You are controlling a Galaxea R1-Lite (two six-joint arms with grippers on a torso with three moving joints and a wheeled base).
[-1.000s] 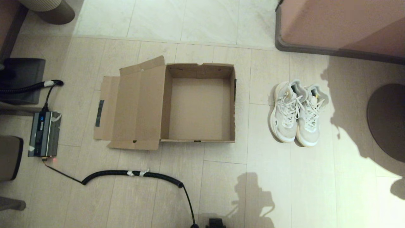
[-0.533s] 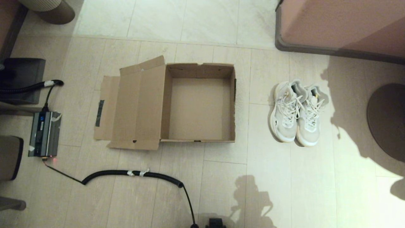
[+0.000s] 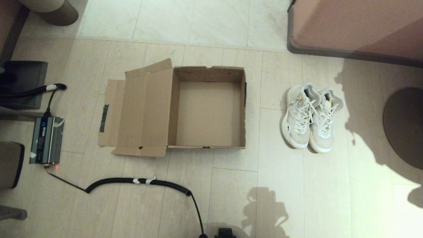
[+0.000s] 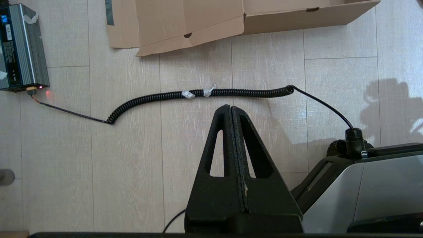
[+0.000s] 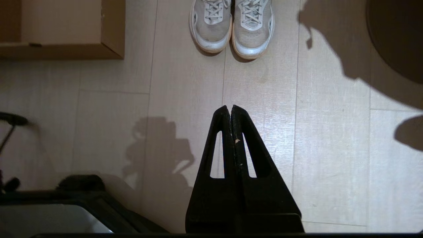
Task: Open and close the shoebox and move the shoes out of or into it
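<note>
The brown cardboard shoebox stands open and empty on the floor, its lid flap folded flat out to the left with a dark tape strip on it. The pair of off-white shoes sits side by side on the floor to the right of the box, toes toward me. Neither arm shows in the head view. My left gripper is shut and empty above the floor, short of the box's near edge. My right gripper is shut and empty, well short of the shoes.
A coiled black cable runs across the floor in front of the box to a grey electronics unit at the left. A pink cabinet stands at the back right, and a round dark base at the far right.
The shadow on the floor near the bottom edge has slid slightly nearer; box, shoes and cable have not moved.
</note>
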